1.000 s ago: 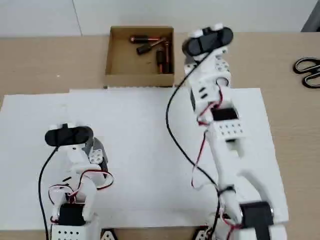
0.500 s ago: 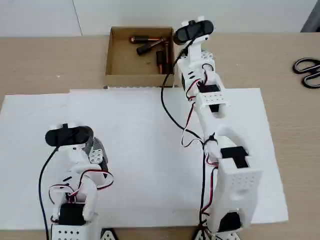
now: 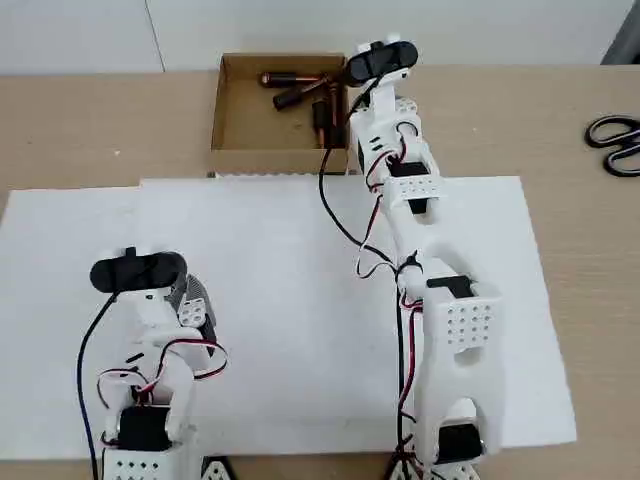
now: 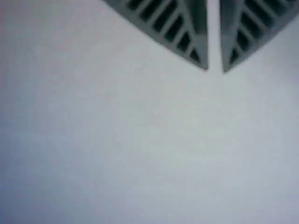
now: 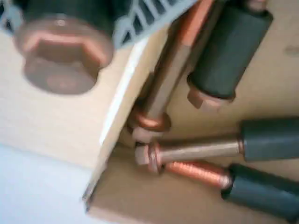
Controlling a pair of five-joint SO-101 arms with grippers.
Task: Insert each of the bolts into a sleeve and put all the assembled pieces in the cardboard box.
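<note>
Right claw: clamped on one assembled piece. Grey fingers pinch the dark sleeve and the copper hex head points at the wrist camera. Nothing else is touching the claw as far as I can see.

Position: my right arm is stretched out to the cardboard box, with the claw at the box's 3 o'clock wall. The held piece sits right at that wall's rim. Can't tell if it's over the inside or just outside.

Box contents: several sleeved bolts lie flat on the floor, close under the claw and apart from the held piece. Two lie side by side, and another's copper head sits tight against the wall. In the high view they cluster toward the box's 1–3 o'clock corner.

Left claw: closed down to a thin slit and gripping nothing, just above the white paper sheet. The left arm is folded at the 7 o'clock corner of the sheet, well apart from the box.

Box sits on the bare counter, touching the sheet's 12 o'clock edge. Scissors lie at 2 o'clock on the counter, well clear of both arms.
</note>
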